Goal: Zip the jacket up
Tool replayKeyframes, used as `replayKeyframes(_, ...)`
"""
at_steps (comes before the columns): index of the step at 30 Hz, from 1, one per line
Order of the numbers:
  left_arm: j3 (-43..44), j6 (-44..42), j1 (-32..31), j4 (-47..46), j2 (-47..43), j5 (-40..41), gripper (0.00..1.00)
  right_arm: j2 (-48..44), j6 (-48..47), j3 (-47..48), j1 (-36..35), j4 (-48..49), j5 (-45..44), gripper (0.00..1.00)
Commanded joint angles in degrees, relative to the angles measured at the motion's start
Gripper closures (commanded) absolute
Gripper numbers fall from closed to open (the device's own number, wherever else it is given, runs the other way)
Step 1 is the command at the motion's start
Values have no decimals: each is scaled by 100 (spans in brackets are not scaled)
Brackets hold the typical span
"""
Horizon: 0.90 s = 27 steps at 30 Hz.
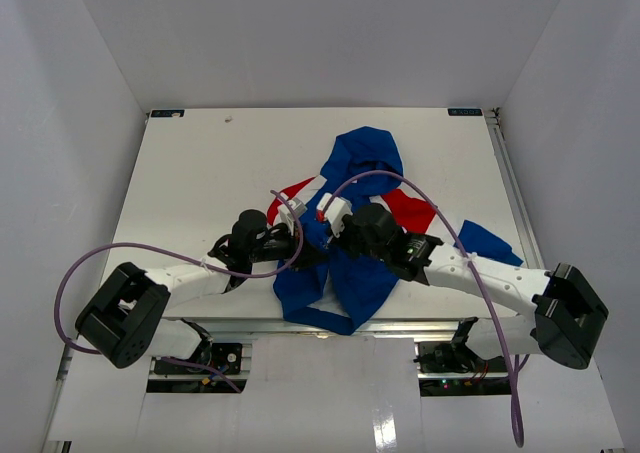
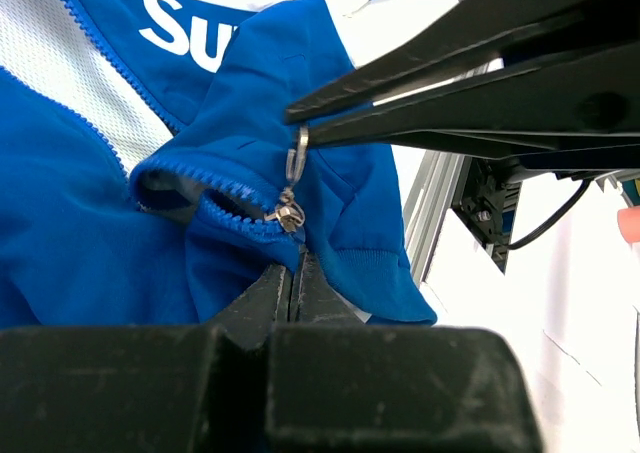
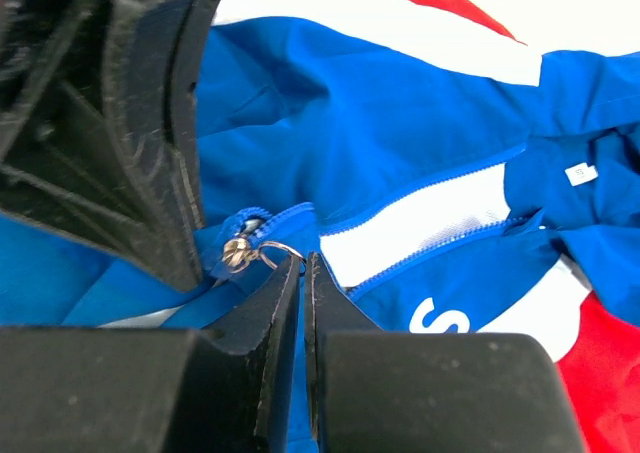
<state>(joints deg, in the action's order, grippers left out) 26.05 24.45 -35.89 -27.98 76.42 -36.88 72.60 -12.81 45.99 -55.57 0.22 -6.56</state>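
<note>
Currently I see the jacket (image 1: 362,158) lying crumpled in the middle of the worktop (image 1: 200,173), with its hood toward the far side and its lower part bunched at the near edge. Red and white sleeve panels show on either side of the blue body. Through the left wrist camera, the left jaws are pressed together on a fold of blue fabric just below the slider (image 2: 288,214). The right jaws reach in from the right of that view and are clamped on the metal zip pull (image 2: 298,155), which stands up from the slider. My right wrist camera shows the same pinch from the other side. Beyond the slider the zip teeth (image 2: 200,178) lie apart, and the white lining (image 2: 60,63) and white lettering (image 2: 190,28) are exposed.
</note>
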Motion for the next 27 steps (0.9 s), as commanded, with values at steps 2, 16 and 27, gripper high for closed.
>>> replayKeyframes(2,-211,45,-158,211,-89,-492,100,184,-304,370,303,968,-616,92)
replayKeyframes(16,-312,86,-208,161,-5,-521,100,546,104,323,1048,1498,-21,92)
replayKeyframes(27,-407,196,-208,-17,-93,-499,100,-16,1308,197,1255,317,1555,84)
